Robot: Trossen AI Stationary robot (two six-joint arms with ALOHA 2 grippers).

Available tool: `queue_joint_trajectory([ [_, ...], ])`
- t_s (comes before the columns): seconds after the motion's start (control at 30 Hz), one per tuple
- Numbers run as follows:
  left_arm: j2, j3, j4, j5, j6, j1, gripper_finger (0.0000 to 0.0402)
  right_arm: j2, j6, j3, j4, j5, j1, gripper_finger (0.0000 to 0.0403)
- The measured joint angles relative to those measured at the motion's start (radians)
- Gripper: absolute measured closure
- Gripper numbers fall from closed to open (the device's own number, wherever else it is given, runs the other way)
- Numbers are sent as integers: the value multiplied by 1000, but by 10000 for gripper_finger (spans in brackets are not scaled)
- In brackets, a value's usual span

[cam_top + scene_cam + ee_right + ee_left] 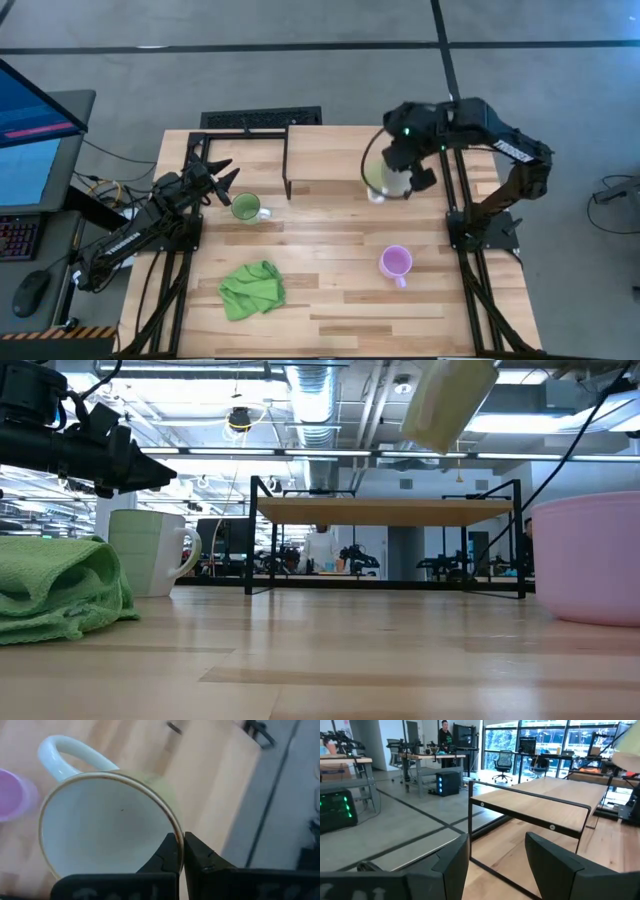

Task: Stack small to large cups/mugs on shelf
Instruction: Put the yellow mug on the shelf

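The pale cream mug (385, 180) hangs in my right gripper (405, 172), high above the right end of the light-wood shelf (335, 155); in the low view the mug (448, 400) is tilted well above the shelf board (385, 510). The green mug with the white handle (245, 207) stands upright on the table by the shelf's left leg. My left gripper (225, 180) is open and empty just left of and above it. The lilac mug (395, 263) stands on the table at the near right. My right gripper pinches the cream mug's rim (172, 827) on the side away from the handle (65, 750), one finger (167, 852) inside the mug and one (202, 857) outside. The fingers slant down from the table's right. The mug is lifted clear and tilted.
A crumpled green cloth (252, 288) lies near the table's near edge, left of centre. The shelf's thin black legs (289, 160) stand on the table's far half. Bare tabletop lies between the cloth and the lilac mug. A keyboard (260, 120) lies beyond the far edge.
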Motion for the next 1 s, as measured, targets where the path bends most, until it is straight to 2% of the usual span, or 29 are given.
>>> queue_joint_trajectory([
  [0.23,0,0,0,0,14,0,216,10,-114,0,2,-31,-194,384],
  [0.4,0,0,0,0,13,0,216,23,-173,-1,2,-81,-276,384],
  [1.0,0,0,0,0,-36,0,216,48,-300,-36,2,-123,-321,384],
])
